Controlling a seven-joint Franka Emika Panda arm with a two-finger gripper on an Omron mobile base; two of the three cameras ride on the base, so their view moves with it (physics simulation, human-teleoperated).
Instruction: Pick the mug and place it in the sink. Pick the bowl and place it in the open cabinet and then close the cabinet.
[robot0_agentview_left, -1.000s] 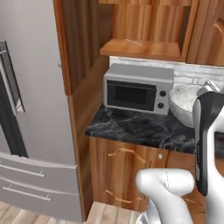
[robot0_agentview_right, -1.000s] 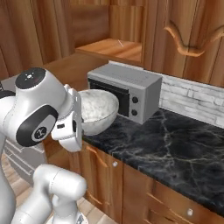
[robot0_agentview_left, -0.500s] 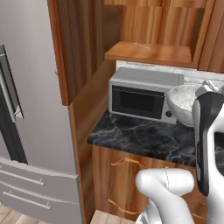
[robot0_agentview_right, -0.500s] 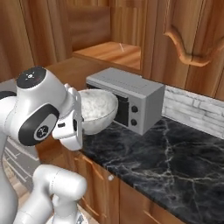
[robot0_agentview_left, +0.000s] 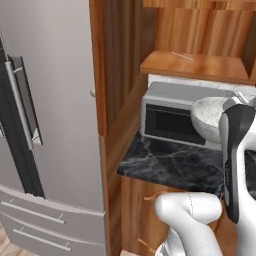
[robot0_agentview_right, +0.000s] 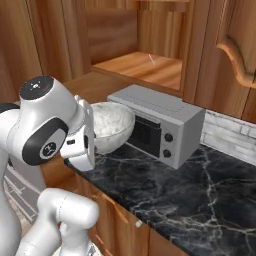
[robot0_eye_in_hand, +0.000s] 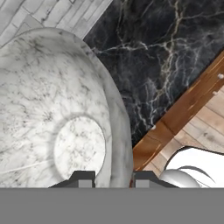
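Note:
The light grey-white marbled bowl (robot0_eye_in_hand: 52, 122) hangs above the black counter, with my gripper (robot0_eye_in_hand: 111, 177) shut on its rim, one finger inside and one outside. From the base views the bowl (robot0_agentview_left: 210, 117) (robot0_agentview_right: 112, 125) floats in front of the microwave, partly behind my arm. The open cabinet's bare wooden shelf (robot0_agentview_left: 195, 65) (robot0_agentview_right: 140, 65) lies above and behind the microwave. Its wooden door (robot0_agentview_left: 97, 65) stands swung out, seen edge-on. The mug and the sink are out of view.
A silver microwave (robot0_agentview_left: 167, 115) (robot0_agentview_right: 160, 125) stands on the black marble counter (robot0_agentview_left: 165, 165) (robot0_agentview_right: 200, 200) under the open shelf. A steel fridge (robot0_agentview_left: 45, 125) stands to the left. A closed upper door with a curved handle (robot0_agentview_right: 235, 60) is on the right.
The whole picture has shifted and grown, so the base has moved along and toward the counter. The bowl stays held in the gripper in the same pose.

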